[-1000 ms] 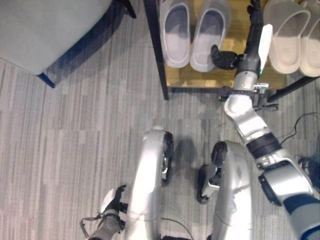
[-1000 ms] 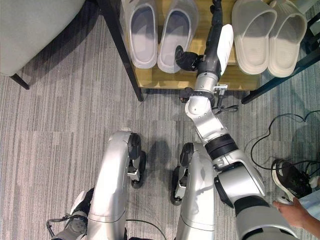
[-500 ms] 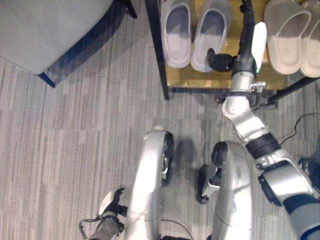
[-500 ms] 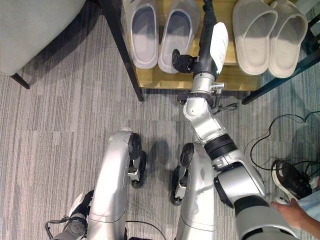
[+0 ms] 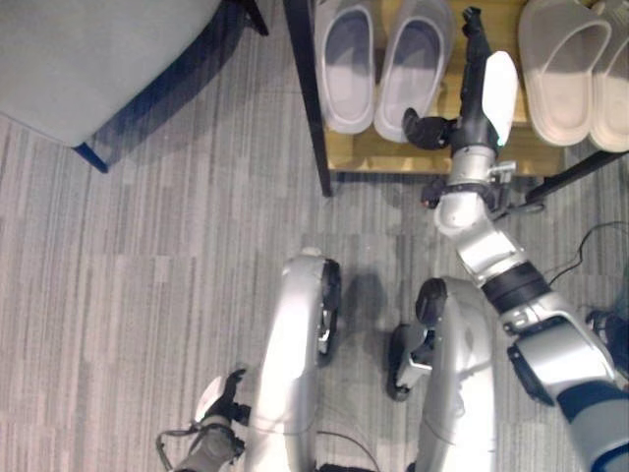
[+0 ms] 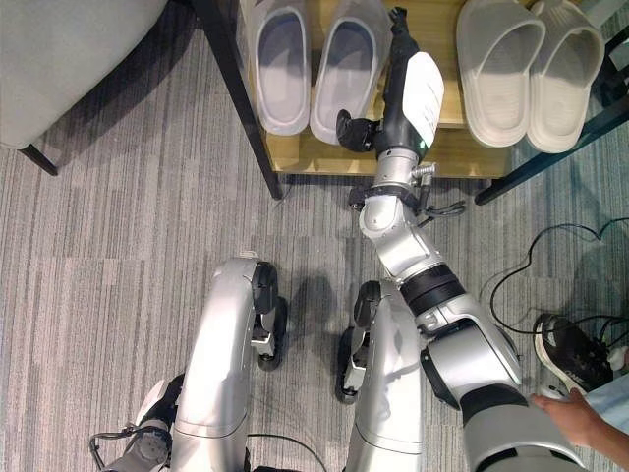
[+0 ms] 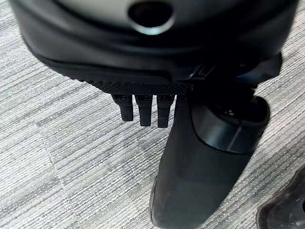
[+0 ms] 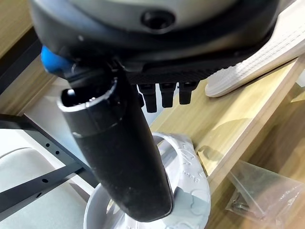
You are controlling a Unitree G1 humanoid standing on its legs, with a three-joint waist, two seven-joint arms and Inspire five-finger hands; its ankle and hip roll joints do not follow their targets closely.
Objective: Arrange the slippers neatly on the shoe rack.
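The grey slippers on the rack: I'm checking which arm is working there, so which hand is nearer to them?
Right. The right hand lies on the shoe rack beside the grey slippers, thumb by the nearer one's heel. The left hand hangs low over the carpet, far from them.

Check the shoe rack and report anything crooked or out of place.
A clear plastic bag of small parts lies on the lower shelf. The grey slippers and the beige slippers each sit paired, side by side, on the shoe rack. The right hand, fingers straight, lies in the gap between the pairs.
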